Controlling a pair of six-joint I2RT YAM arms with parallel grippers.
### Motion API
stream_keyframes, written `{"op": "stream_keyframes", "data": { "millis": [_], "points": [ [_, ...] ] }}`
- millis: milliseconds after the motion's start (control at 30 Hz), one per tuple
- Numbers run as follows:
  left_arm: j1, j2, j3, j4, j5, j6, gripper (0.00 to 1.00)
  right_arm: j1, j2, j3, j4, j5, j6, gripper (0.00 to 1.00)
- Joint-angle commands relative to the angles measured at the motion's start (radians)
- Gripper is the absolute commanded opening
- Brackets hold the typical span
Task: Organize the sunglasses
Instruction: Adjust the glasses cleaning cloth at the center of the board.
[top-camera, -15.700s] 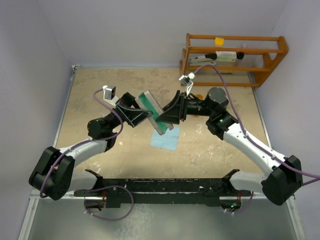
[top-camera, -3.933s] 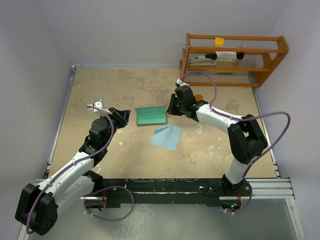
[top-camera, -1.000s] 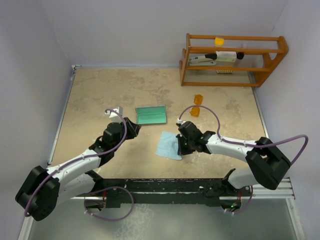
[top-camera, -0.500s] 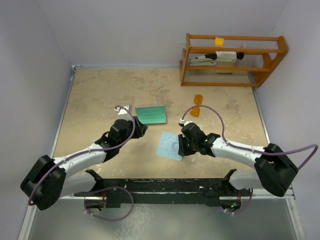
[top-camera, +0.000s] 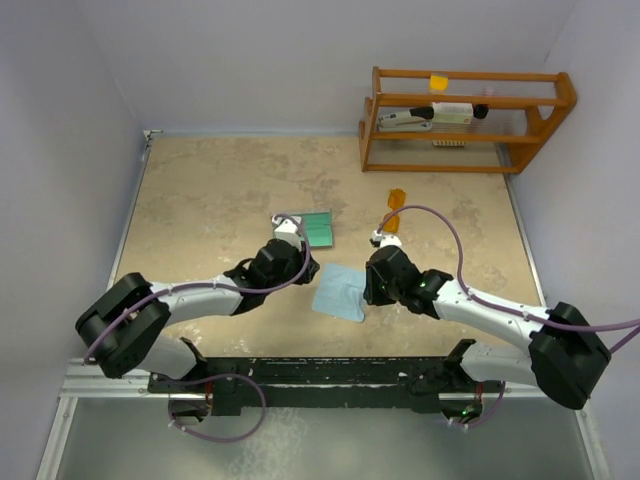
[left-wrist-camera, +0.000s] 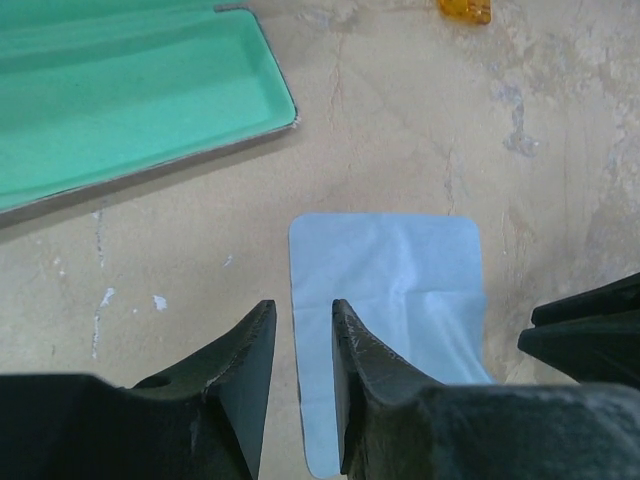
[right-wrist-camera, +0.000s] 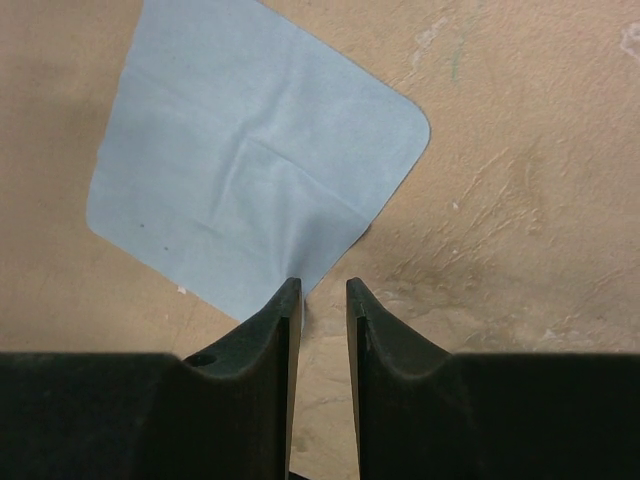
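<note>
1. Sunglasses (top-camera: 393, 210) lie on the table (top-camera: 200, 190), right of the open case (top-camera: 318, 228), long axis running near-to-far.
2. Left gripper (left-wrist-camera: 302, 310) and right gripper (right-wrist-camera: 322, 290) flank the blue cloth (top-camera: 338, 291), jaws narrowly parted, empty.

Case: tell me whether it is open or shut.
Open: the case shows its green lining face up in the left wrist view, with nothing lying in the visible part.
</note>
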Motion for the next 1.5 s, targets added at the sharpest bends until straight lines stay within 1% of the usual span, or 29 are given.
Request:
{"op": "stream_keyframes", "data": {
  "millis": [0,233,367,500,933,1467],
  "points": [
    [-0.027,0.046,0.058,0.075,-0.029,0.040,0.26,0.001,-0.004,-0.008,0.005,0.071,0.043,0.27],
    [-0.027,0.107,0.082,0.111,-0.020,0.044,0.26,0.000,0.001,-0.030,0.020,0.118,0.075,0.26],
    [-0.026,0.142,0.093,0.144,-0.009,0.057,0.26,-0.002,0.004,-0.032,0.022,0.118,0.075,0.26],
    [-0.027,0.187,0.117,0.149,0.012,0.085,0.26,-0.010,0.005,-0.039,0.032,0.105,0.076,0.26],
    [-0.027,0.280,0.144,0.191,0.016,0.133,0.26,-0.054,0.003,-0.041,0.053,0.038,0.064,0.26],
    [-0.027,0.361,0.196,0.163,0.023,0.155,0.27,-0.062,0.018,-0.045,0.072,0.015,0.064,0.26]
  ]
}}
